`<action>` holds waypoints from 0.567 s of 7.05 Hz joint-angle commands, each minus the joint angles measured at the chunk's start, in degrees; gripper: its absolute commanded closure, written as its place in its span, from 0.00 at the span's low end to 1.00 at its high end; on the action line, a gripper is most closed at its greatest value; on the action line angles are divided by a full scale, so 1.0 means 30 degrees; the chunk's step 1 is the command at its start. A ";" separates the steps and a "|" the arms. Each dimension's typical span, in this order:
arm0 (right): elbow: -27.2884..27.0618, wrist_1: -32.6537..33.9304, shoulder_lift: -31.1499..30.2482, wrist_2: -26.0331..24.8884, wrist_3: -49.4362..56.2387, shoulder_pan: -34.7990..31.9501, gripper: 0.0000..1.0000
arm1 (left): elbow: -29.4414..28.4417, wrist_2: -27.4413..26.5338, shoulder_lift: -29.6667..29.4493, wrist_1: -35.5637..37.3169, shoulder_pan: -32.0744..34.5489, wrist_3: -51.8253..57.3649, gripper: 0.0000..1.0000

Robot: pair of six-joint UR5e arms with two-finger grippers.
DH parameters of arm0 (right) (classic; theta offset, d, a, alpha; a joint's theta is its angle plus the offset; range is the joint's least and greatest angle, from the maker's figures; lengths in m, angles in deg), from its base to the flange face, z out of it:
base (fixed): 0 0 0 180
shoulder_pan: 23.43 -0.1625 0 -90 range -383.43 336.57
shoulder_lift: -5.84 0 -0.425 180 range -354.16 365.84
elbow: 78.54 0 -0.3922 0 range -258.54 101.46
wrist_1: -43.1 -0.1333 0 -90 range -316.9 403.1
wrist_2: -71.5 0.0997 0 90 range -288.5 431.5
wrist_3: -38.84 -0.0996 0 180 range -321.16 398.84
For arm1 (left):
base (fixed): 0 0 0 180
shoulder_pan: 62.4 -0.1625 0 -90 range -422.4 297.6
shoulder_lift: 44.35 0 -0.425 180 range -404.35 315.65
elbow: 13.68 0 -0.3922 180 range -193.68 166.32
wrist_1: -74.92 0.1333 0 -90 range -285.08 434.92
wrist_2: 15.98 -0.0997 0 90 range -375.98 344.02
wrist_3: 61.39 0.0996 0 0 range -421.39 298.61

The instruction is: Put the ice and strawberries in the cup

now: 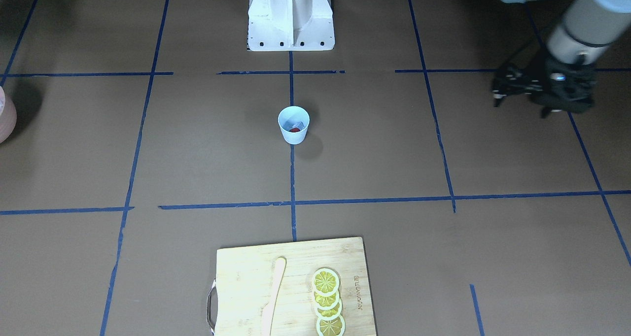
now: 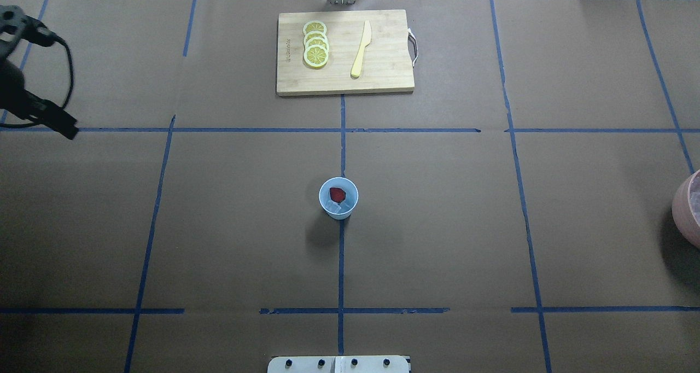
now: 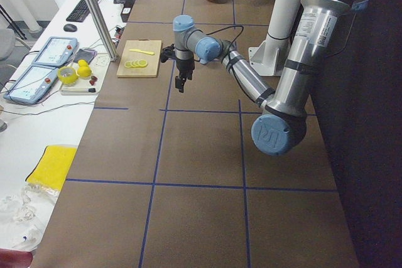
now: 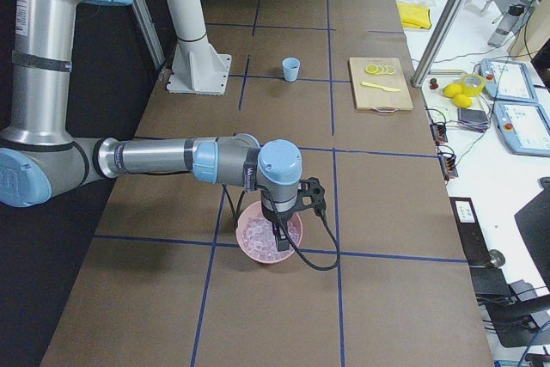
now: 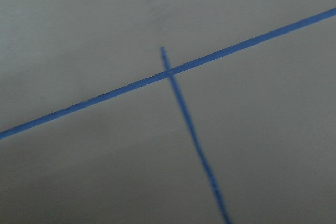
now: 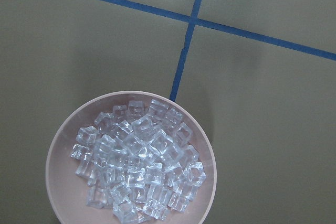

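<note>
Brown paper crossed by blue tape lines covers the table, and the cup stands upright at its centre, right on one tape line. Inside it lies the red strawberry, touching a pale piece of ice. Taking the overhead view as the clock face with the cup at the middle, the robot's white base is at 6 o'clock at the near edge. The wooden cutting board is at 12 o'clock, well apart from the cup, and carries a row of overlapping lemon slices with a pale knife beside them. At 3 o'clock, well to the right of the cup, stands the pink bowl, filled with piled ice cubes. The right gripper hangs directly above that bowl, pointing down; I cannot tell whether its fingers are spread or pressed together. At 10 o'clock the left gripper hovers above bare paper near a tape crossing, well apart from the cup. Its fingers point downward, and I cannot tell how they are set either.
</note>
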 commanded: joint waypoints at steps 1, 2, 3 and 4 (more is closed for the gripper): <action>0.0002 -0.0007 0.0000 0.0029 -0.1026 -0.0029 0.01 | -0.2192 0.2318 0.1643 -0.0004 0.5138 0.5591 0.00; -0.0086 -0.0007 0.0000 0.0029 -0.1383 0.0000 0.01 | -0.4092 0.3371 0.1907 -0.0004 0.7221 0.8694 0.00; -0.0115 -0.0007 0.0000 0.0058 -0.1416 0.0000 0.01 | -0.5155 0.3614 0.2141 -0.0004 0.8402 0.9363 0.00; -0.0116 -0.0007 0.0000 0.0059 -0.1387 0.0000 0.01 | -0.5311 0.3500 0.3072 -0.0004 0.9110 0.9254 0.00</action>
